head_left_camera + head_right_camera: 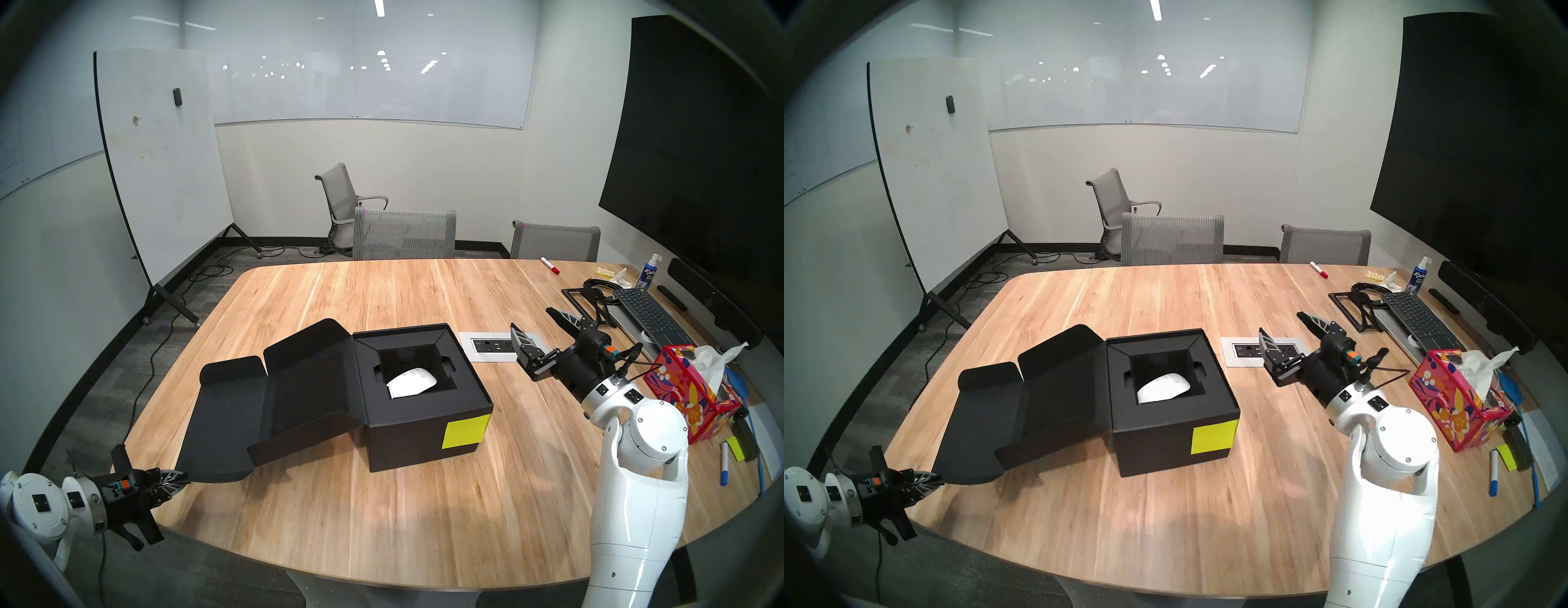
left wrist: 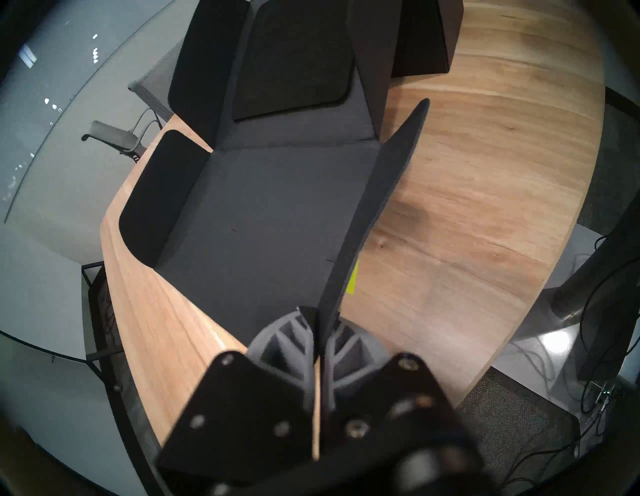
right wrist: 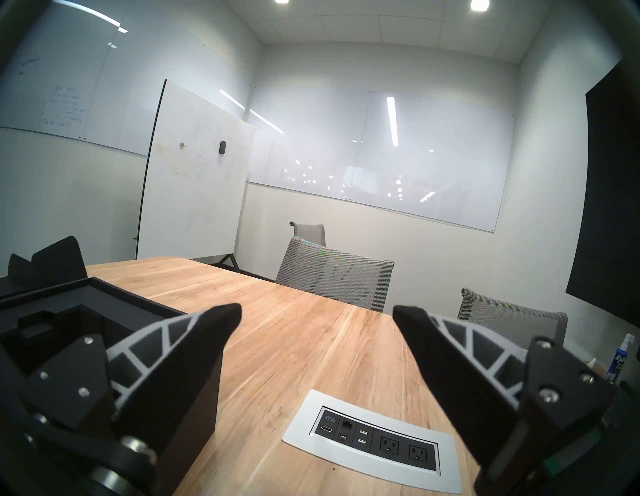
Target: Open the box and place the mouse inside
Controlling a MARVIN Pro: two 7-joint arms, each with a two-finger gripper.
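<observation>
Where readable: Kleenex tissue box

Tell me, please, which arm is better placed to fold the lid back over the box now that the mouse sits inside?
Left, probably. The left gripper is shut on the lid flap's outer edge. The right gripper hangs open beside the box, holding nothing; the mouse already lies in the insert.

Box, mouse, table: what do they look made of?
Box: likely matte black cardboard; thin creased flaps fold out flat, and the insert looks like the same board or foam.
Mouse: probably smooth white plastic, a seamless rounded shell with a soft sheen.
Table: wood or wood-look laminate; plank grain under a low gloss, cannot tell which.
</observation>
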